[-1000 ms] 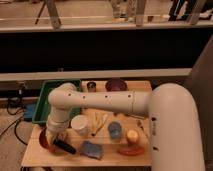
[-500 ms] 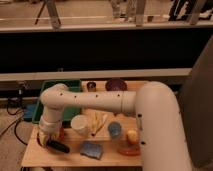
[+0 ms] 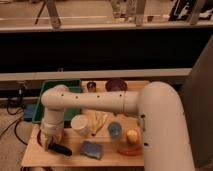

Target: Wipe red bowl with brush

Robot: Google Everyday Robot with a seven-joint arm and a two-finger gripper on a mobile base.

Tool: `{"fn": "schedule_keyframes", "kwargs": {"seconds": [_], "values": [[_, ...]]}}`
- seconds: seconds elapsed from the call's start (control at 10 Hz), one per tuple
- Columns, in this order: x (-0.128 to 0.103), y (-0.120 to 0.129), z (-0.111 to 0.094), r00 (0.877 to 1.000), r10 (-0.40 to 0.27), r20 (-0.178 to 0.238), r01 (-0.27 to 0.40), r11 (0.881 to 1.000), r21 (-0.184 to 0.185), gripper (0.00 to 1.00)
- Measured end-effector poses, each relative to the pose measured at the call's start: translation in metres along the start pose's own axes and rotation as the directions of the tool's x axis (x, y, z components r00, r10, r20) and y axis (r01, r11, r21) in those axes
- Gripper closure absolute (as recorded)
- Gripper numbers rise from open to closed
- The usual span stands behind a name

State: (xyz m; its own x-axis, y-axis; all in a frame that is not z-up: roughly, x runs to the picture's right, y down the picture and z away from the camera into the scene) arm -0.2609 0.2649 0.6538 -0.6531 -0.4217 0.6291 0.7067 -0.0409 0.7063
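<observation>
A: Where's the gripper (image 3: 51, 141)?

B: Down at the near-left corner of the table (image 3: 75, 156), at the end of the arm (image 3: 95, 100) that reaches across from the right. Its fingers are closed, and the brush (image 3: 59, 148) sticks out from them to the right, so I'd say it has hold of the brush.

A: And the bowl (image 3: 41, 140)?

B: Right under the gripper. Only reddish slivers of rim show at its left and right; the wrist hides the rest. The brush's free end lies low, at or just past the bowl's right edge. Whether it touches the bowl, I can't tell.

A: So how to wipe well?

B: My judgement: keep the grip firm, press lightly, and sweep in small strokes inside the bowl. The bowl is loose and sits near the table's edge, so a hard sideways push could slide it off.

A: Anything in the way?

B: The cup (image 3: 80, 125) stands just right of the gripper, and the sponge (image 3: 91, 149) lies just beyond the brush's tip. Wide strokes to the right could knock either. The tray (image 3: 44, 95) behind is close too.
</observation>
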Motion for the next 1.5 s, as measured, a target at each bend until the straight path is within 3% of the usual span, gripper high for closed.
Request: {"fn": "schedule_keyframes", "kwargs": {"seconds": [0.2, 0.5, 0.9, 1.5], "values": [[-0.012, 0.006, -0.007, 0.999, 0.035, 0.001, -0.035, 0.999, -0.019, 1.0], [-0.017, 0.016, -0.021, 0.997, 0.072, -0.033, -0.074, 0.996, -0.055, 1.0], [0.009, 0.02, -0.036, 0.992, 0.067, -0.104, -0.075, 0.994, -0.078, 1.0], [0.028, 0.007, -0.026, 0.997, 0.008, -0.083, -0.013, 0.998, -0.067, 1.0]]}}
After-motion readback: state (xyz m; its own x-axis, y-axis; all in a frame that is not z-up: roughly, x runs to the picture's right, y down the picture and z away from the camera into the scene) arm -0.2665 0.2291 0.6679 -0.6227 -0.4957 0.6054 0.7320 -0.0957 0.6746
